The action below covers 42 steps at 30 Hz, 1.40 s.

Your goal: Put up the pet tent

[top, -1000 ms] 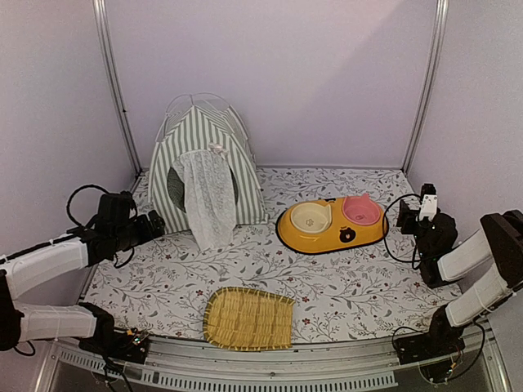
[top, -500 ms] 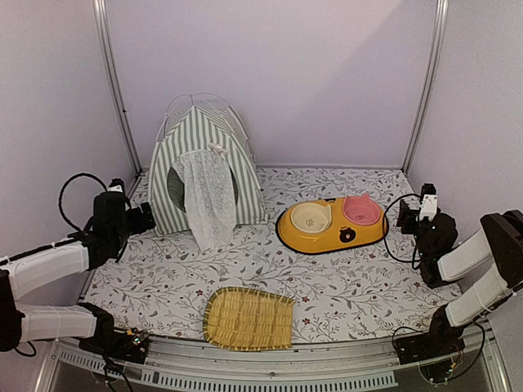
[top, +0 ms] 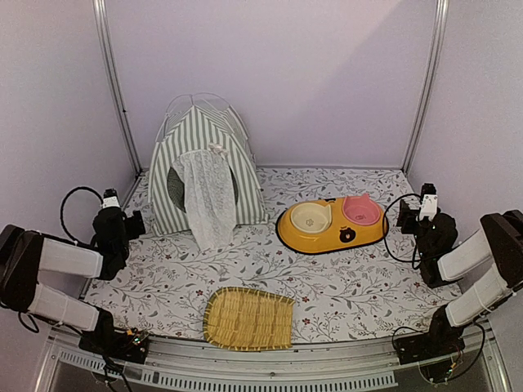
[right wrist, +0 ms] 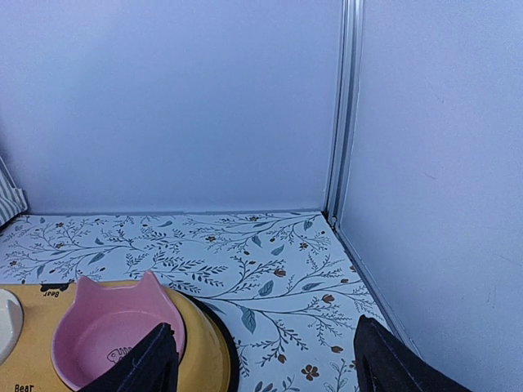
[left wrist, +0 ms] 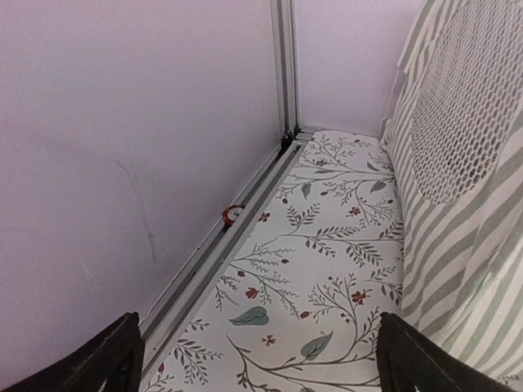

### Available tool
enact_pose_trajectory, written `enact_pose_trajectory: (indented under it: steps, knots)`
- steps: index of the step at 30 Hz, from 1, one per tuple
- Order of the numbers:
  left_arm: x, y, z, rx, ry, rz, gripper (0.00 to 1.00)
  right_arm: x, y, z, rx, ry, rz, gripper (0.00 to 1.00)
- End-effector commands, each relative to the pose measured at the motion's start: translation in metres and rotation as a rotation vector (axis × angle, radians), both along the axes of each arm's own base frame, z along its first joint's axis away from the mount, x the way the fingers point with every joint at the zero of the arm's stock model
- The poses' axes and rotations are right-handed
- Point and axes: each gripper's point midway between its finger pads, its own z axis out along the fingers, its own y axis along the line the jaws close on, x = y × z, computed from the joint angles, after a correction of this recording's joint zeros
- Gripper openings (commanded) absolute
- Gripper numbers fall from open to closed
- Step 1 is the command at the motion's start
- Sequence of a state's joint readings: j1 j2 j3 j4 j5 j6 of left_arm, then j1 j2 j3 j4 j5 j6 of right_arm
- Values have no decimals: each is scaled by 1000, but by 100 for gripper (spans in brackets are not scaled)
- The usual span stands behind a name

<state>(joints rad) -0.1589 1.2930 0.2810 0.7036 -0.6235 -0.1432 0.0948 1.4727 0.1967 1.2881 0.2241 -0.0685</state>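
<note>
The pet tent (top: 204, 167) stands upright at the back left of the table, grey-green and white striped, with its white lace curtain hanging over the door. Its striped side and a round mesh window fill the right of the left wrist view (left wrist: 462, 131). My left gripper (top: 135, 222) is open and empty, just left of the tent's front corner and apart from it. My right gripper (top: 405, 214) is open and empty at the right edge, beside the yellow feeder.
A yellow feeder (top: 331, 224) with a cream bowl and a pink bowl (right wrist: 110, 335) sits at centre right. A woven bamboo tray (top: 248, 318) lies near the front edge. Metal frame posts stand at the back corners (left wrist: 286, 73).
My left arm has drawn back toward the left front, away from the tent. The tent, the right arm and the other things have not moved.
</note>
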Motion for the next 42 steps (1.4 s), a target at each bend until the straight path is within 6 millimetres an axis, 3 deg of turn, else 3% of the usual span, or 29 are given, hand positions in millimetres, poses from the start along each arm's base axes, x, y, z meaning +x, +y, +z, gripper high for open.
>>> enact_pose_trajectory:
  steps: [1,5,8,10,12,14,19,42]
  knots:
    - [0,5,49,76,-239,-11,99,4,0,9,0,-32,8,99]
    - [1,-1,57,110,-289,-60,99,4,0,9,2,-32,9,99]
    - [5,-16,51,86,-292,-159,99,4,0,9,1,-28,9,99]
    - [-4,-21,48,100,-344,-202,99,5,0,9,1,-27,9,99]
    - [-12,-30,57,140,-414,-256,99,5,0,8,3,-25,10,99]
    - [-7,-36,52,152,-399,-292,100,6,0,9,4,-25,12,99]
    - [2,-36,48,150,-363,-282,100,8,-1,7,6,-16,12,99]
    - [6,-38,47,152,-352,-290,99,10,-1,7,7,-10,14,99]
